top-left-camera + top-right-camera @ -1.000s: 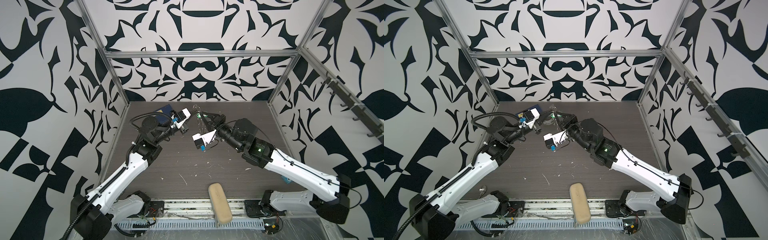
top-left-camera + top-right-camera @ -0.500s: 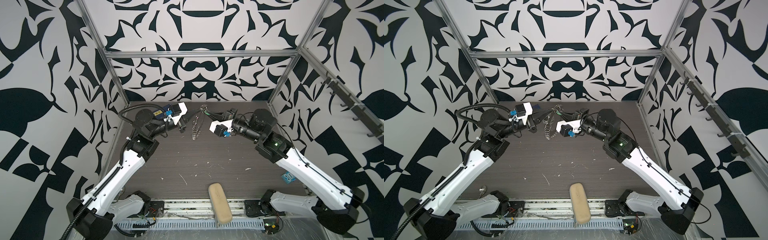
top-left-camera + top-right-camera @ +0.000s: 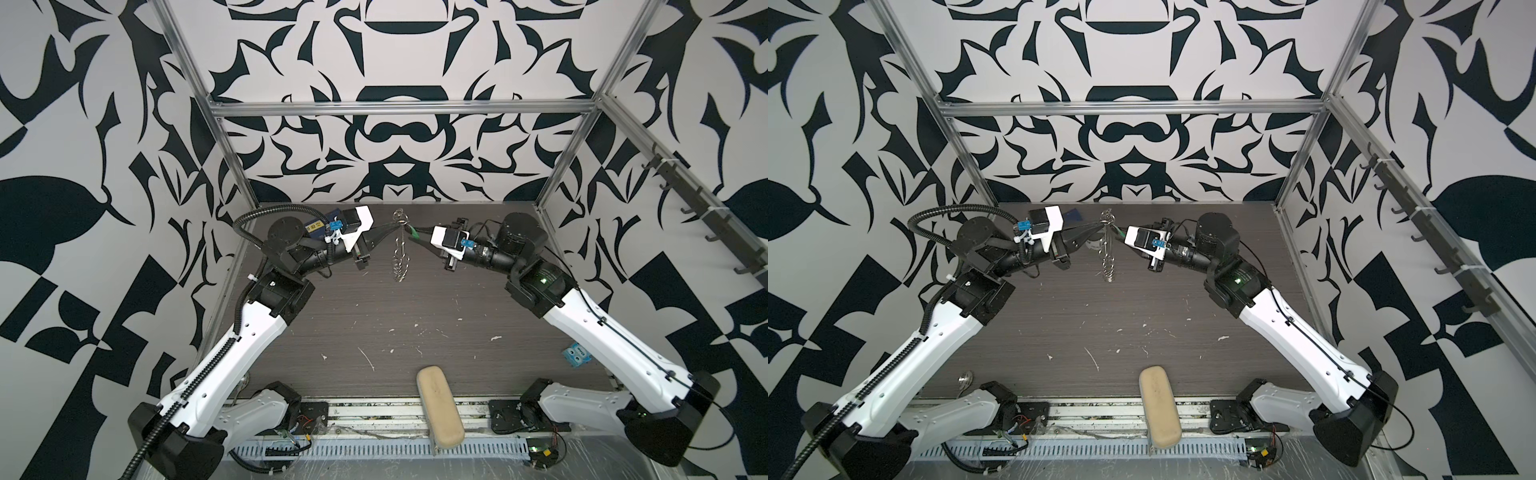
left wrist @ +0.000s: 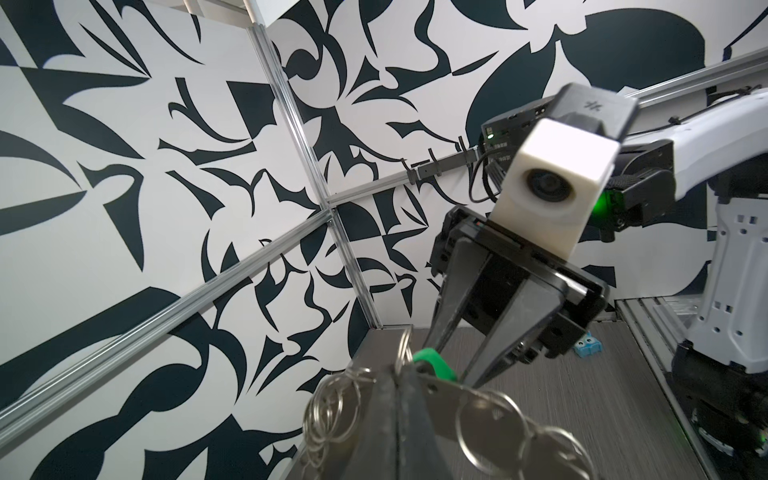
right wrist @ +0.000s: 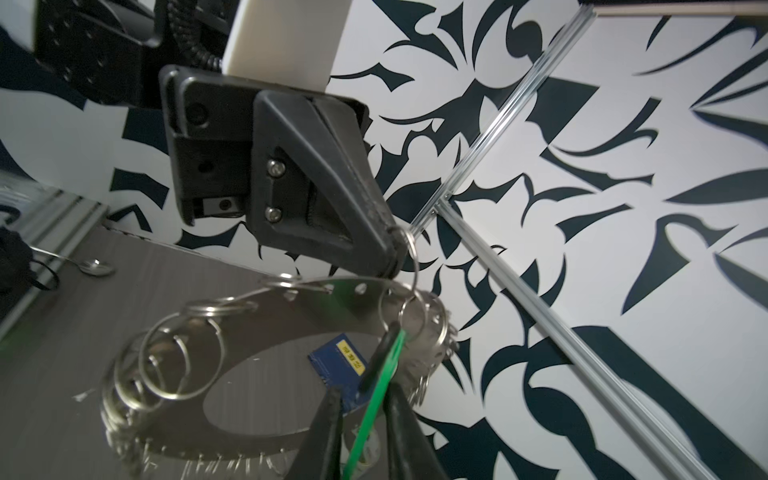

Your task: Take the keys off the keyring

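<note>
Black-and-white patterned walls close in a dark wood-grain bench flecked with pale scraps. Two white and black robot arms reach in from the near corners and meet above the far middle of the bench.

Between them the keyring, a flat grey metal disc with a wide hole, hangs in the air clear of the bench and shows edge-on in both top views. Small silver wire loops fringe its rim.

The left tool is closed, pinching the disc at its upper rim where the loops crowd together; this grip carries the disc.

The right tool meets the same spot from the opposite side. Its jaws stand a little apart, one on each side of the green key. That key hangs from a loop at the disc's rim, just beside the left tool's pinch. Whether either jaw touches the key cannot be told.

A blue card with a yellow label lies on the bench at the far side, seen through the disc's hole from the right wrist. A tan oblong pad rests at the near edge, and a small light-blue block sits near the right arm.
</note>
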Robot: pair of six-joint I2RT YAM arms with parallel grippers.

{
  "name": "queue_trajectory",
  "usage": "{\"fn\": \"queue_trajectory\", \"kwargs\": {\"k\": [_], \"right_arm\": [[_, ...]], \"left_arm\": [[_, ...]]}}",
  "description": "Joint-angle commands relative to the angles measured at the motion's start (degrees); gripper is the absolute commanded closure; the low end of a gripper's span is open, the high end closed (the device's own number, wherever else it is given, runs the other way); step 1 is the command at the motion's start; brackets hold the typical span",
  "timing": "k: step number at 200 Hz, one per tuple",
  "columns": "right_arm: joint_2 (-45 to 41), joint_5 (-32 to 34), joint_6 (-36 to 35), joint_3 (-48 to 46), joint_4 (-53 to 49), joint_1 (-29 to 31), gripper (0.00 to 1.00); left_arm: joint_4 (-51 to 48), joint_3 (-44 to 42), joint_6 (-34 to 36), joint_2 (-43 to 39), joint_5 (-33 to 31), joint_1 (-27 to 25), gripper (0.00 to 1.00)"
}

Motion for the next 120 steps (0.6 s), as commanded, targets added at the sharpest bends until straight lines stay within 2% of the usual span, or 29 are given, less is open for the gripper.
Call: {"fn": "queue_trajectory", "kwargs": {"k": [1,73,120], "right_arm": [[-1.49,-1.95,1.10,2.61,-1.56,-0.15,0.74],[-1.92,-2.86,-2.09,9.19,-8.53,-0.24,0.74],[0.41,-5.24,-5.58,12.78,-13.16,-0.05,0.77]], "left_arm": [[2.66,0.38,1.32,-1.14,0.21,0.45,1.00],[-2.58,0.85,6.93,-1.11,2.66,0.55,1.00],[-1.70,-1.06,9.87,-1.84,4.04,0.55,1.00]]}}
